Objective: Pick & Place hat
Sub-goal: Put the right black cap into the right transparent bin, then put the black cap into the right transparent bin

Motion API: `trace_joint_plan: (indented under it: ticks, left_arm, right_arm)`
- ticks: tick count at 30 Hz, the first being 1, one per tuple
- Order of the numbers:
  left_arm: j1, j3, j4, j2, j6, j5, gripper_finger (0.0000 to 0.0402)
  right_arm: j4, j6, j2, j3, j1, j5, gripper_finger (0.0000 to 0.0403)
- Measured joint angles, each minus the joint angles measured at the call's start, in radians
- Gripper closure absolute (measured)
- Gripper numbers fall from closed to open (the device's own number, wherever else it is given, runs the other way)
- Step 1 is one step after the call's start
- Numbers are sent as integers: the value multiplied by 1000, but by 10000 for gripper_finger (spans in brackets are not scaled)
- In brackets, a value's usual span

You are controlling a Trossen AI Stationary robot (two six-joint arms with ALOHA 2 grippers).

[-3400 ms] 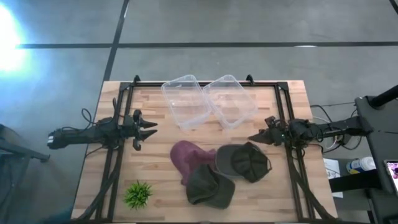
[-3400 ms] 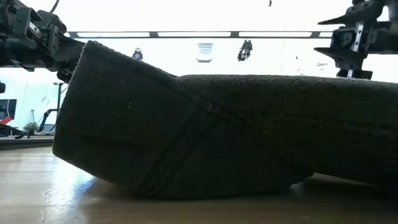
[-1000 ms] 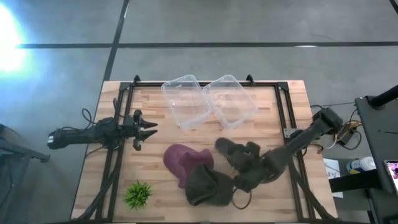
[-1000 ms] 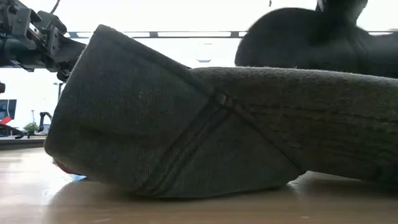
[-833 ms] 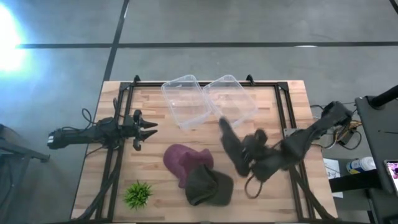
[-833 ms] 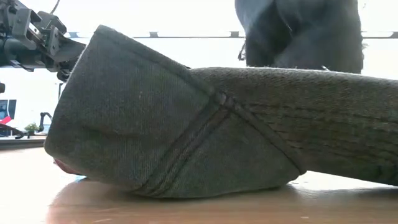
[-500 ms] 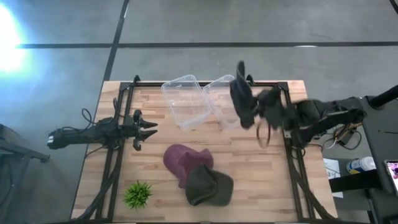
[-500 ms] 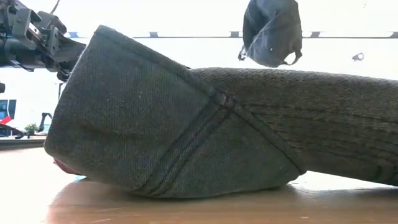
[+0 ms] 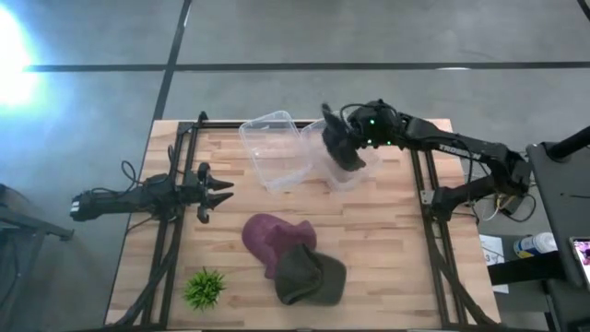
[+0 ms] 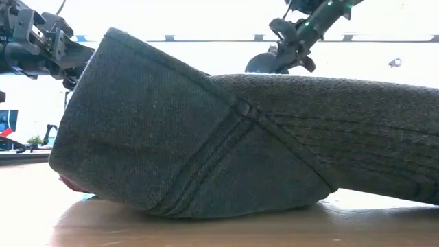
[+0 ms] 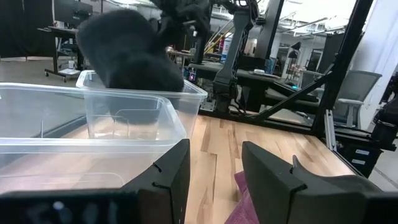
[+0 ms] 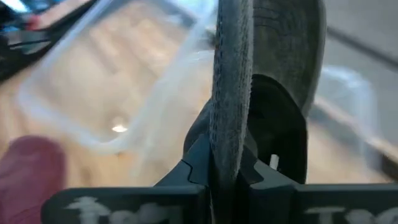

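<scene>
- Leftmost, the left end effector (image 9: 219, 191) waits over the bench's (image 9: 406, 267) left side, its fingers (image 11: 166, 180) apart and holding nothing.
- Low on the bench sits a small green plant (image 9: 204, 288).
- Toward the middle, a maroon hat (image 9: 271, 234) lies flat, with an olive hat (image 9: 310, 275) overlapping its near edge.
- At the far edge stand 2 clear plastic bins side by side: the left bin (image 9: 274, 151) and the right bin (image 9: 348, 166).
- Over the right bin, the right end effector (image 9: 355, 138) is clamped on the dark hat (image 9: 337, 145), gripping its brim (image 12: 232, 93); the hat hangs into that bin's opening.
</scene>
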Motion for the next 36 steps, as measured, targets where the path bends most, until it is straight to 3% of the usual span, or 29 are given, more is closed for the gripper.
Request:
trace_joint_plan:
  ticks: [5, 13, 17, 22, 25, 30, 36]
  left_arm:
    - [0, 0, 0, 0, 0, 0, 262]
    - [0, 0, 7, 0, 18, -1, 262]
    - [0, 0, 45, 0, -134, -2, 262]
    - [0, 0, 153, 0, -684, -3, 262]
    - [0, 0, 171, 0, -930, -3, 262]
    - [0, 0, 170, 1, -971, -4, 262]
    - [0, 0, 171, 3, -980, -1, 262]
  right_arm:
    - [-1, 32, 50, -15, -6, -30, 369]
    - [-113, -38, 58, 114, 22, -78, 229]
    - [-192, -90, 7, 210, 112, -154, 185]
    - [-493, -14, 12, 260, 318, -153, 180]
    - [-520, 97, 26, 202, 459, -153, 185]
    - [-372, 264, 59, 62, 625, -111, 193]
    - [-135, 346, 171, -70, 718, -108, 193]
